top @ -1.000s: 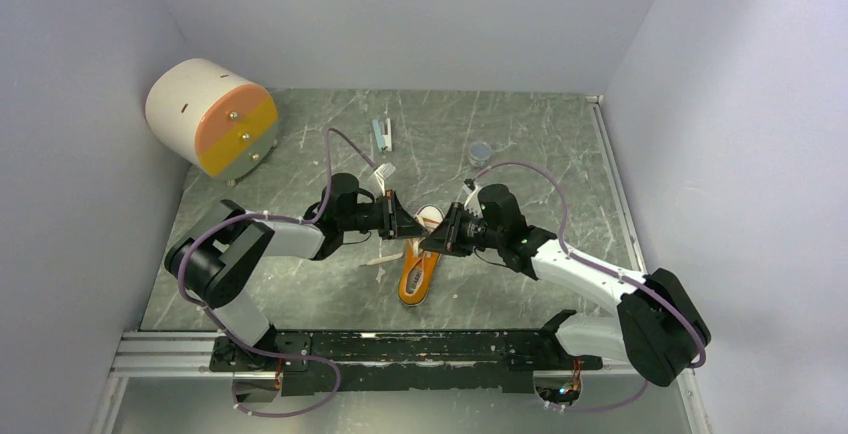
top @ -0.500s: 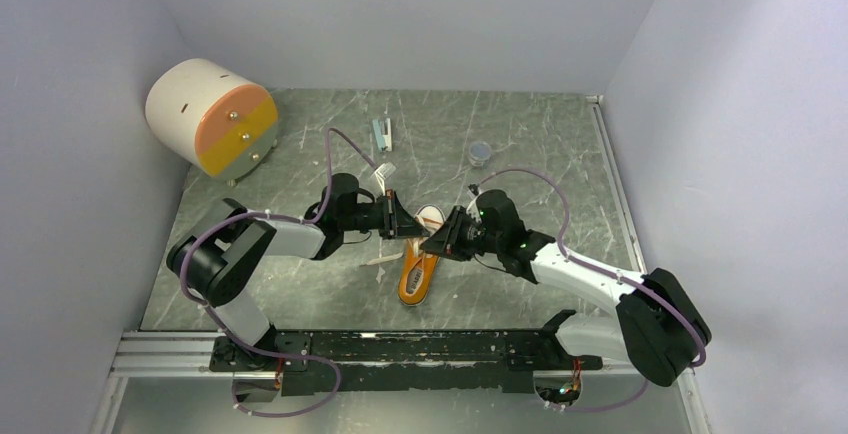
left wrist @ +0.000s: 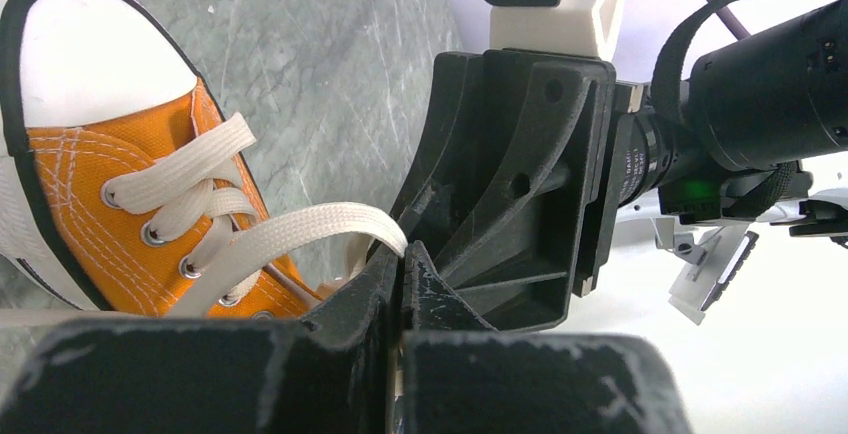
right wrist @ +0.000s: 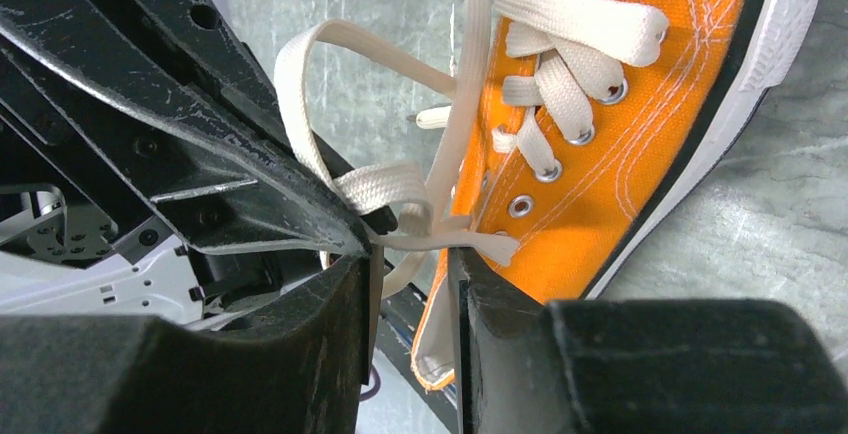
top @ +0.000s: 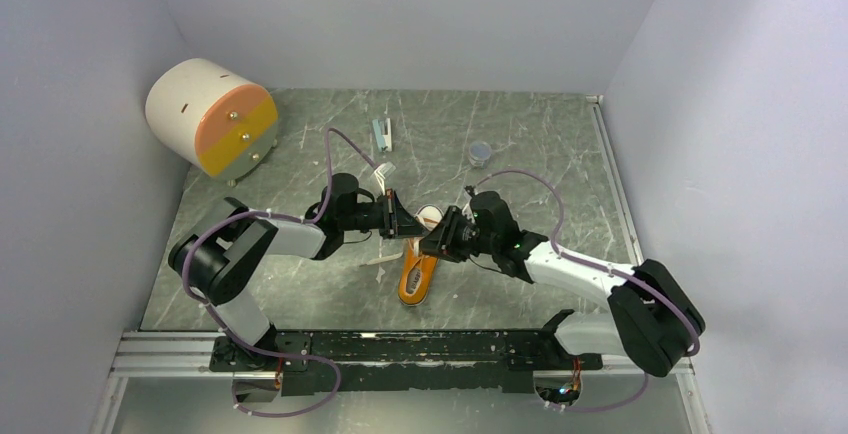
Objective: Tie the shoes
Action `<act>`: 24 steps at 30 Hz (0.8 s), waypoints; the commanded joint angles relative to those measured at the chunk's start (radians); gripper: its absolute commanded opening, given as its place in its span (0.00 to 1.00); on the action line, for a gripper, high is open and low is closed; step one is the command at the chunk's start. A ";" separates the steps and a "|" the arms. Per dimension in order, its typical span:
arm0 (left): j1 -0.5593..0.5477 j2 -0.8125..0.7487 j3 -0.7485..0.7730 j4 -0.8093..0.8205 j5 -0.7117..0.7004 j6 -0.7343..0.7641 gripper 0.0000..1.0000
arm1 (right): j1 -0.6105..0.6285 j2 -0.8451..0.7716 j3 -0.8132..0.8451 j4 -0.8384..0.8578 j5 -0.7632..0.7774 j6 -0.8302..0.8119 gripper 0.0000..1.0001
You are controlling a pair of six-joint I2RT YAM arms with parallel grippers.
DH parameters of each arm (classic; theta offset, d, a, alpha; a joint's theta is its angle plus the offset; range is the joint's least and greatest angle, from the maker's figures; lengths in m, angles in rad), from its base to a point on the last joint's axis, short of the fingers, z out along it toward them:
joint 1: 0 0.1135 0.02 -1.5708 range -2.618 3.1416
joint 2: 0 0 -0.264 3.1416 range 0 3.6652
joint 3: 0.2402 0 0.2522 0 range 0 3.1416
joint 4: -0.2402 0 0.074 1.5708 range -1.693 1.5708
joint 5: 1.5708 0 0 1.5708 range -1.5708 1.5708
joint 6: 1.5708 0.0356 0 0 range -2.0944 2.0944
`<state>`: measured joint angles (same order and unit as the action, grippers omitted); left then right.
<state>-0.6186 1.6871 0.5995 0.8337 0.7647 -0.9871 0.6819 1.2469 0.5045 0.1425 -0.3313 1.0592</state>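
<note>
The orange sneaker [top: 418,274] lies mid-table, its white toe cap toward the back. In the left wrist view the shoe [left wrist: 90,174] is at the left, and my left gripper [left wrist: 402,259] is shut on a white lace [left wrist: 290,239] that arcs up from the eyelets. My right gripper [top: 434,242] faces it tip to tip over the shoe. In the right wrist view the right gripper [right wrist: 410,266] is open with a narrow gap. A loose lace strand [right wrist: 440,242] lies across its tips, beside the shoe's side [right wrist: 620,154].
A white cylinder with an orange and yellow face [top: 210,117] stands at the back left. A small blue-and-white item [top: 382,134] and a grey round cap [top: 480,154] lie behind the shoe. Walls close in on three sides.
My right gripper has edged a little left, closer to the left gripper over the shoe. The left arm and the shoe have stayed in place.
</note>
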 commanded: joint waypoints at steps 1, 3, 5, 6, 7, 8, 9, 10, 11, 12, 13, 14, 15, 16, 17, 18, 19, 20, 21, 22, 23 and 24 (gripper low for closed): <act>0.004 0.005 0.021 0.056 0.024 -0.001 0.05 | 0.014 0.024 0.016 0.038 0.050 0.002 0.34; 0.005 0.006 0.018 0.063 0.024 -0.005 0.05 | 0.020 0.031 0.026 0.034 0.063 -0.003 0.34; 0.005 0.009 0.016 0.072 0.025 -0.010 0.05 | 0.026 0.025 0.027 0.036 0.088 -0.001 0.36; 0.005 0.009 0.016 0.076 0.026 -0.011 0.05 | 0.029 0.021 0.023 0.043 0.098 0.003 0.37; 0.004 0.008 0.016 0.076 0.027 -0.012 0.05 | 0.032 0.019 0.021 0.051 0.105 0.006 0.38; 0.005 0.009 0.016 0.076 0.027 -0.012 0.05 | 0.035 0.017 0.020 0.052 0.110 0.005 0.39; 0.005 0.008 0.016 0.075 0.027 -0.012 0.05 | 0.040 0.014 0.023 0.054 0.116 0.000 0.40; 0.005 0.008 0.016 0.074 0.028 -0.012 0.05 | 0.046 0.009 0.022 0.060 0.122 -0.003 0.41; 0.005 0.008 0.017 0.076 0.029 -0.012 0.05 | 0.051 0.001 0.020 0.065 0.126 -0.004 0.42; 0.005 0.009 0.017 0.073 0.030 -0.012 0.05 | 0.057 -0.007 0.018 0.079 0.126 -0.008 0.42; 0.005 0.010 0.018 0.072 0.032 -0.012 0.05 | 0.062 -0.016 0.015 0.089 0.132 -0.013 0.42; 0.005 0.010 0.017 0.071 0.033 -0.012 0.05 | 0.071 -0.024 0.013 0.093 0.147 -0.016 0.42; 0.005 0.012 0.017 0.071 0.033 -0.012 0.05 | 0.078 -0.032 0.008 0.103 0.161 -0.021 0.42; 0.005 0.013 0.017 0.072 0.032 -0.013 0.05 | 0.085 -0.038 0.004 0.115 0.179 -0.024 0.42; 0.005 0.016 0.018 0.073 0.031 -0.015 0.05 | 0.097 -0.042 0.000 0.128 0.196 -0.027 0.42; 0.005 0.017 0.018 0.076 0.034 -0.019 0.05 | 0.109 -0.046 0.000 0.129 0.220 -0.029 0.42; 0.005 0.019 0.016 0.089 0.036 -0.026 0.05 | 0.120 -0.044 0.004 0.112 0.257 -0.030 0.42; 0.005 0.021 0.013 0.103 0.037 -0.035 0.05 | 0.126 -0.039 0.013 0.091 0.270 -0.027 0.42; 0.005 0.022 0.013 0.108 0.037 -0.039 0.05 | 0.129 -0.031 0.019 0.079 0.285 -0.022 0.41; 0.005 0.024 0.015 0.109 0.039 -0.040 0.05 | 0.134 -0.026 0.020 0.077 0.291 -0.016 0.41; 0.005 0.025 0.017 0.105 0.041 -0.039 0.05 | 0.137 -0.022 0.021 0.068 0.299 -0.007 0.42; 0.005 0.024 0.018 0.101 0.042 -0.038 0.05 | 0.145 -0.022 0.026 0.046 0.315 0.001 0.41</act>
<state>-0.6170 1.7016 0.5995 0.8753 0.7731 -1.0195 0.8055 1.2213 0.5049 0.2077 -0.1139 1.0466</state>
